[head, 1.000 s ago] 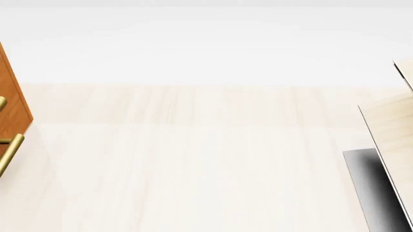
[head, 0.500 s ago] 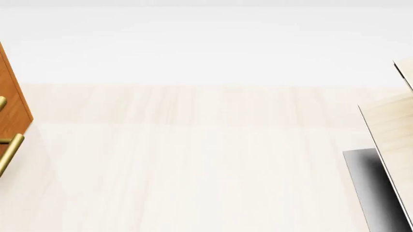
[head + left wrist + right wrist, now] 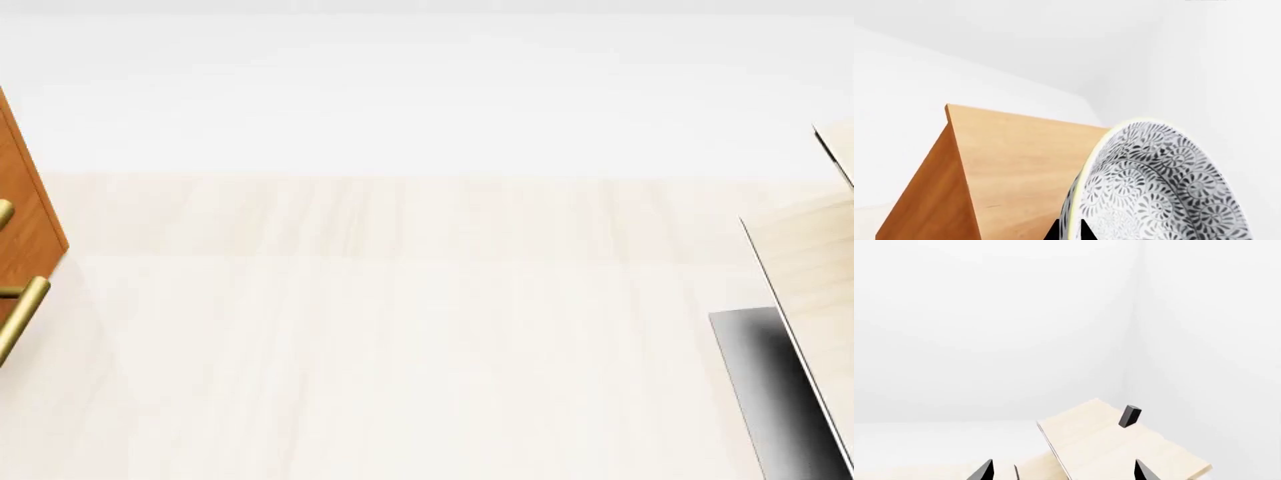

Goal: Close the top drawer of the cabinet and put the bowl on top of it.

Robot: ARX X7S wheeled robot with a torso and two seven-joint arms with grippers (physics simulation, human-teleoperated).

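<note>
Bowl (image 3: 1157, 187), one; cabinet (image 3: 1001, 170), one.

The bowl (image 3: 1161, 185) and cabinet (image 3: 987, 175) — both cut off by the frame edge.

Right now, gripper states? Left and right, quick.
Left gripper: shut on the bowl, pinching its rim, with the cabinet behind it.
Right gripper: open, fingertips spread wide, holding nothing; the pale rack lies beyond it.
</note>
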